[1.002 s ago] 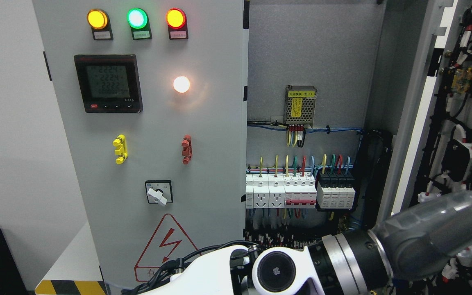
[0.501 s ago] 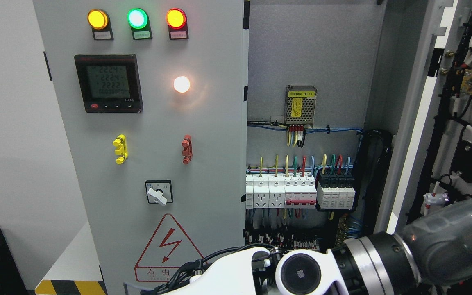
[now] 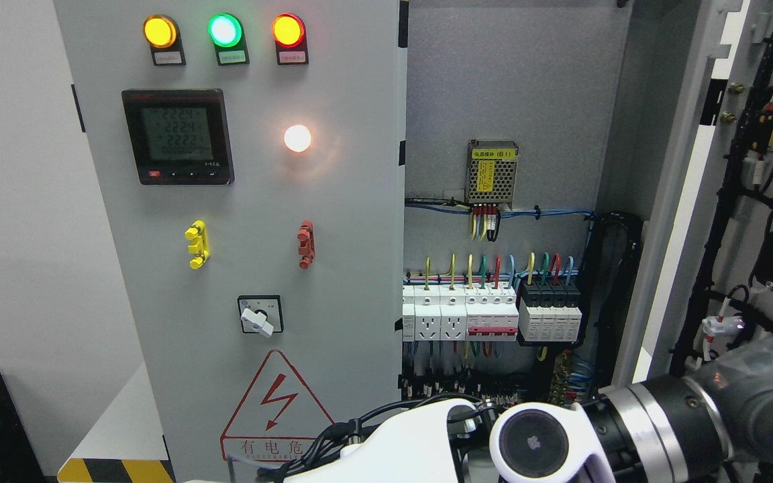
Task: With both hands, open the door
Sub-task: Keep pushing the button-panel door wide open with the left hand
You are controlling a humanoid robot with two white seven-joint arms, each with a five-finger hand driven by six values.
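here right door (image 3: 729, 168) stands open.

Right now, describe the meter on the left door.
The meter is a square black unit set flush in the grey left door, below the three lamps. Its pale green screen shows rows of digits, lit. A red mark and small buttons line its bottom edge. Nothing touches it.

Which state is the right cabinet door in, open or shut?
Open: the right door is swung out edge-on, exposing the breakers and wiring inside.
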